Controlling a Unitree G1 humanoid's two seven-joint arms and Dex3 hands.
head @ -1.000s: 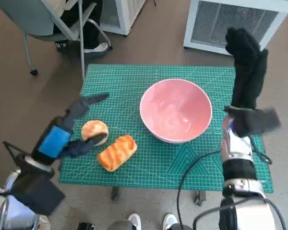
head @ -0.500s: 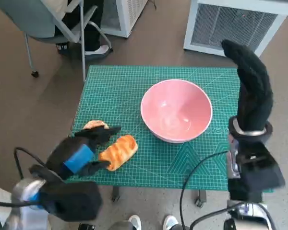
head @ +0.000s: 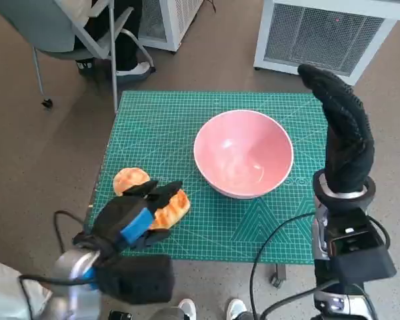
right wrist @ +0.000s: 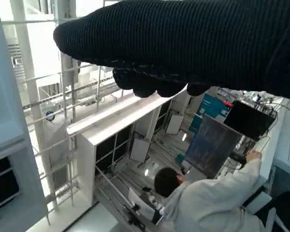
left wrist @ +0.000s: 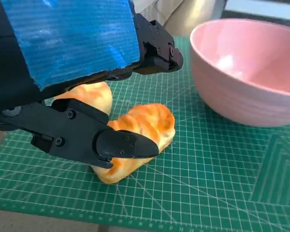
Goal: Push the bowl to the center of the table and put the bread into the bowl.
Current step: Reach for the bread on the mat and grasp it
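Observation:
A pink bowl [head: 243,155] stands empty on the green mat [head: 160,120], right of its middle. A striped bread loaf [head: 177,204] lies at the front left, with a round bun [head: 129,179] just behind it. My left hand [head: 137,215] hovers over the loaf's near end. In the left wrist view its fingers [left wrist: 121,143] are spread around the loaf [left wrist: 144,124] without clearly gripping it; the bun [left wrist: 89,95] and bowl [left wrist: 251,72] show beyond. My gloved right hand [head: 342,130] is raised upright at the bowl's right, holding nothing; its glove [right wrist: 183,43] spans the top of that wrist view.
A chair [head: 73,33] with a person's legs stands beyond the mat's far left corner. A white grilled unit [head: 320,33] stands behind on the right. Shoes [head: 187,308] show at the front edge. A person in white [right wrist: 203,203] appears in the right wrist view.
My left hand has swung right from the bun to sit over the loaf. My right hand has leaned a little toward the bowl. Bowl and breads have stayed put.

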